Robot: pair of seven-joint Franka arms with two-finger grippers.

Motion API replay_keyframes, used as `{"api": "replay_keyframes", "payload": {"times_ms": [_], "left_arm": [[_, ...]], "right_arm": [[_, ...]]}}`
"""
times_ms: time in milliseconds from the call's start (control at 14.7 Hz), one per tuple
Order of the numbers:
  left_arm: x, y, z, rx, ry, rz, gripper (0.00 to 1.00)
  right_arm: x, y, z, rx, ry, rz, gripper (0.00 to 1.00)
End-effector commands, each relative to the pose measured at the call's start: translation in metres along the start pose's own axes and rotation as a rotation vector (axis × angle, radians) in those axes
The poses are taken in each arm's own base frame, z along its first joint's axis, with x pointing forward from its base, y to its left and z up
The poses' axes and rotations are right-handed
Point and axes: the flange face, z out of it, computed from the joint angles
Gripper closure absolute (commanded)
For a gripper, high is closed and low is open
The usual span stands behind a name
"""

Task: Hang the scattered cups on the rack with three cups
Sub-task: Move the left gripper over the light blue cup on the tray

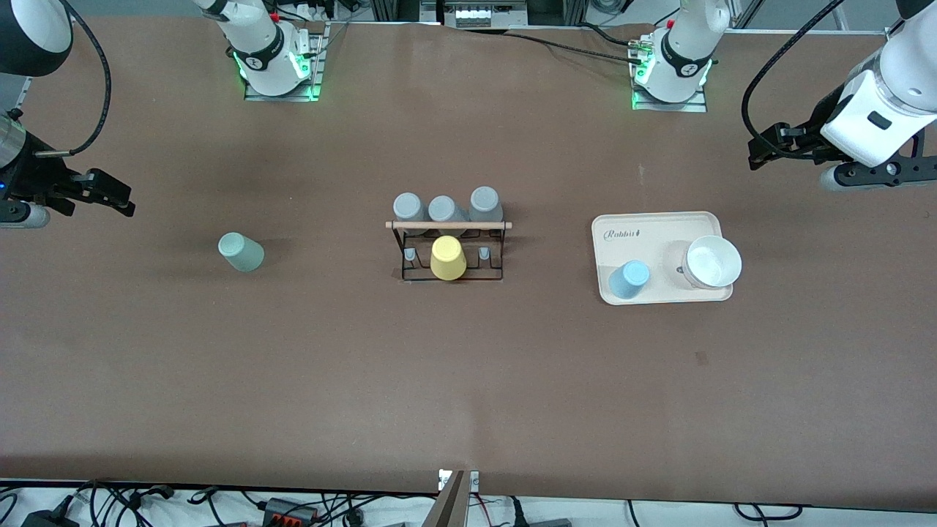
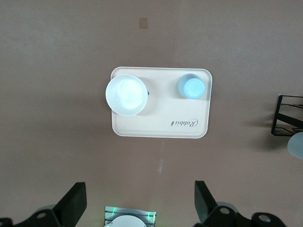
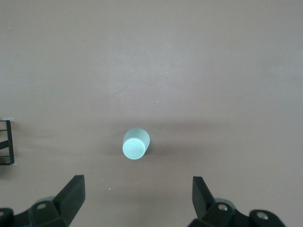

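Observation:
The pale mint-green cup (image 1: 241, 252) stands alone on the table toward the right arm's end; it also shows in the right wrist view (image 3: 135, 144). The light blue cup (image 1: 629, 280) stands on the cream tray (image 1: 659, 223), also in the left wrist view (image 2: 191, 87). The black wire rack (image 1: 448, 225) with a wooden rod is mid-table. My right gripper (image 1: 117, 197) (image 3: 137, 194) hangs open and empty, high over the table beside the mint cup. My left gripper (image 1: 758, 150) hangs open and empty, high over the table beside the tray (image 2: 139, 198).
Three grey cups (image 1: 443, 208) sit along the rack's farther row and a yellow cup (image 1: 447, 258) on its nearer row, with bare pegs either side. A white bowl (image 1: 712, 261) stands on the tray beside the blue cup.

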Motion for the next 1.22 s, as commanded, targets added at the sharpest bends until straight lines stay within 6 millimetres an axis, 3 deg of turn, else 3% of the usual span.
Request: {"api": "replay_keyframes", "payload": {"times_ms": [0, 679, 747, 815, 1019, 1154], "left_arm": [[-0.006, -0.002, -0.007, -0.004, 0.006, -0.003, 0.00], [-0.002, 0.001, -0.016, -0.034, 0.020, 0.007, 0.00], [0.004, 0.004, -0.006, -0.043, -0.003, 0.007, 0.00], [0.017, 0.005, 0.015, -0.044, -0.060, 0.005, 0.00], [0.020, -0.002, 0.021, -0.044, -0.090, -0.001, 0.00], [0.035, -0.007, 0.045, -0.031, -0.135, -0.012, 0.00]], "right_arm": [[-0.010, 0.002, -0.012, 0.008, -0.001, -0.005, 0.00], [-0.006, 0.002, -0.007, 0.007, -0.004, -0.005, 0.00], [-0.006, 0.000, -0.006, 0.008, -0.007, -0.009, 0.00], [-0.006, 0.000, -0.006, 0.008, -0.007, -0.009, 0.00], [-0.005, -0.001, -0.007, 0.007, -0.004, -0.010, 0.00], [-0.005, 0.000, -0.007, 0.007, -0.001, -0.009, 0.00]]}}
